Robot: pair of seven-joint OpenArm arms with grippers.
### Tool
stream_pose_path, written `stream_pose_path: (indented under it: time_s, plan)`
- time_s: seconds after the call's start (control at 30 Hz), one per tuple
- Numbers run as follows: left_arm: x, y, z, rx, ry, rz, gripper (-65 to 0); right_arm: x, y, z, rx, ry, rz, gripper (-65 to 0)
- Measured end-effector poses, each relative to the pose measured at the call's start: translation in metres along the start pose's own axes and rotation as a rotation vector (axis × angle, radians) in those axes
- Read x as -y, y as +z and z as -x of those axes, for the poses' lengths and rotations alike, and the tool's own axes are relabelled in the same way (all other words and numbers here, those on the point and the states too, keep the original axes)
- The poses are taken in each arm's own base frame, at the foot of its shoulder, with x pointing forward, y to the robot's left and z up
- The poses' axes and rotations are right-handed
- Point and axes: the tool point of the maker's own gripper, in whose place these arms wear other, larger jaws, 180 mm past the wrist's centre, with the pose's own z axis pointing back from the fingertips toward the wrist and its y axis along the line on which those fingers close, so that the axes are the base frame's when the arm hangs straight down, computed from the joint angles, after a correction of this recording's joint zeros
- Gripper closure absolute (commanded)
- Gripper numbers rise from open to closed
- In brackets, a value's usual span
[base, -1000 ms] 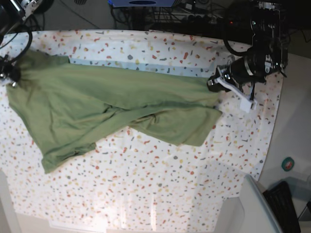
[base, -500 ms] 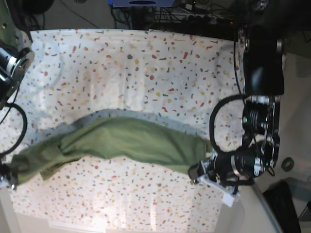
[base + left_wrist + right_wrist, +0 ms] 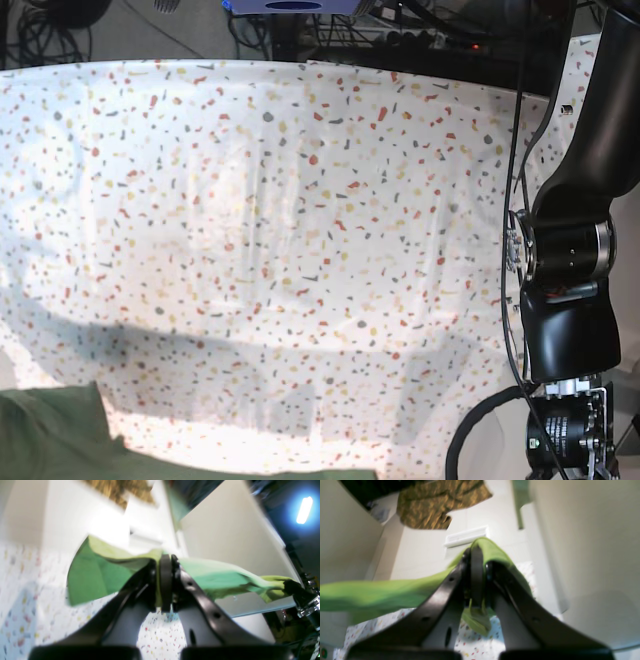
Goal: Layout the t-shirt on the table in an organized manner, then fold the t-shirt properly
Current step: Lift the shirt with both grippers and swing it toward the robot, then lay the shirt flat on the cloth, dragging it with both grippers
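The olive-green t-shirt [image 3: 50, 432] shows only as a strip along the bottom edge of the base view, at the near left of the table [image 3: 300, 200]. In the left wrist view my left gripper [image 3: 165, 563] is shut on the t-shirt [image 3: 95, 577], which stretches towards my right gripper on one side and hangs loose on the other, in the air above the table [image 3: 15, 600]. My right gripper [image 3: 476, 553] is shut on another edge of the t-shirt [image 3: 370, 592], and a small flap hangs between its fingers. Neither gripper appears in the base view.
The left arm's black links [image 3: 570, 300] stand along the table's right edge. Cables and equipment [image 3: 300, 12] lie behind the far edge. A brown patterned cloth [image 3: 440, 502] and pale walls fill the right wrist background. A ceiling light [image 3: 303, 510] glows at the upper right.
The t-shirt has gone from lying spread at the far side to a bunched band mid-table, and now sits at the near edge, lifted. Both arms have moved toward the near side.
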Motion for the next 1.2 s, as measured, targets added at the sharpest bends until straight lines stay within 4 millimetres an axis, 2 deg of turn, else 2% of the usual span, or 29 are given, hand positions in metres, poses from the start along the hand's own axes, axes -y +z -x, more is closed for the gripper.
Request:
stream_pose_path:
  time_s: [0.03,0.1,0.17,0.23,0.3,0.37,0.5,0.57,0.63,0.73,0.87,0.93,1.07,1.13,1.2]
  plan:
    - [-0.003,0.0,0.01,-0.007,0.004,0.001,0.0,0.005,0.002,0.009,-0.021,0.012,0.013,0.0]
    - [-0.022,0.0,0.053,-0.063,0.036,-0.02,0.0,0.012,-0.002,0.052,-0.105,0.018,0.032,0.0]
    - [-0.054,0.008,0.124,-0.182,0.083,-0.085,0.0,0.017,-0.004,0.128,-0.257,0.01,0.034,0.0]
    - [-0.081,0.028,0.187,-0.276,0.122,-0.143,0.0,0.025,0.001,0.202,-0.364,-0.057,0.047,0.0]
    - [-0.096,0.05,0.224,-0.315,0.133,-0.173,0.0,0.036,0.012,0.254,-0.417,-0.095,0.067,0.0]
    - [-0.113,0.068,0.251,-0.341,0.156,-0.215,0.0,0.047,0.024,0.289,-0.436,-0.106,0.104,0.0]
    - [-0.141,0.109,0.328,-0.483,0.229,-0.303,0.0,0.044,0.052,0.369,-0.529,-0.139,0.114,0.0]
    - [-0.154,0.124,0.342,-0.482,0.236,-0.347,0.0,0.041,0.065,0.397,-0.577,-0.154,0.109,0.0]
    - [-0.165,0.134,0.342,-0.48,0.219,-0.372,0.0,0.047,0.075,0.408,-0.594,-0.153,0.125,0.0]
    - [-0.167,0.143,0.345,-0.461,0.216,-0.384,0.0,0.061,0.089,0.418,-0.606,-0.14,0.155,0.0]
    - [-0.165,0.17,0.383,-0.55,0.244,-0.402,0.0,0.066,0.112,0.445,-0.686,-0.143,0.174,0.0]
    - [-0.17,0.178,0.387,-0.565,0.237,-0.417,0.0,0.066,0.118,0.451,-0.718,-0.143,0.176,0.0]
    - [-0.183,0.181,0.369,-0.532,0.197,-0.44,0.0,0.061,0.125,0.441,-0.745,-0.105,0.162,0.0]
    - [-0.183,0.182,0.369,-0.535,0.196,-0.442,0.0,0.057,0.13,0.435,-0.758,-0.079,0.155,0.0]
    - [-0.182,0.183,0.367,-0.541,0.197,-0.44,0.0,0.043,0.134,0.429,-0.773,-0.059,0.137,0.0]
